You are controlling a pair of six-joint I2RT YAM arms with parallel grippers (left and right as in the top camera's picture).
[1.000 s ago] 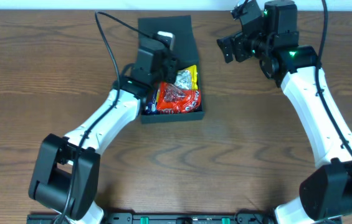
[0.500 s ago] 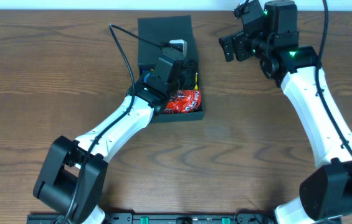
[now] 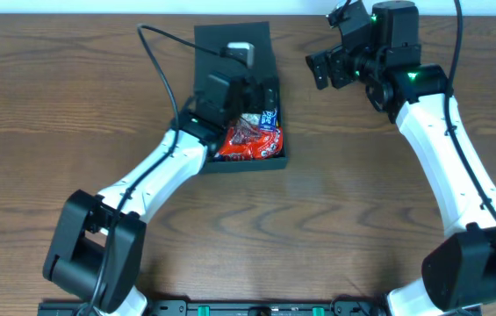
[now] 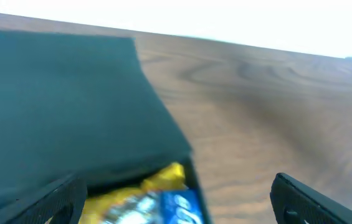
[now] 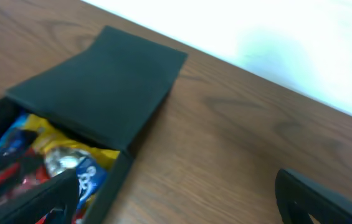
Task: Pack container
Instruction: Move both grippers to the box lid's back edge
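Standing on the wooden table near its far edge, the container is noted with its lid open and laid back on the far side. Inside it a red packet, a blue packet and a yellow packet are observed. The left gripper is positioned over the box, fingers spread wide, nothing pinched. The right gripper is held clear to the box's right, likewise spread and empty.

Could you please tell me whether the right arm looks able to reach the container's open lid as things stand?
Probably yes. The right end effector hovers open beside the lid, on its right, with only bare table between them; the left arm reaches over the container from the opposite side.
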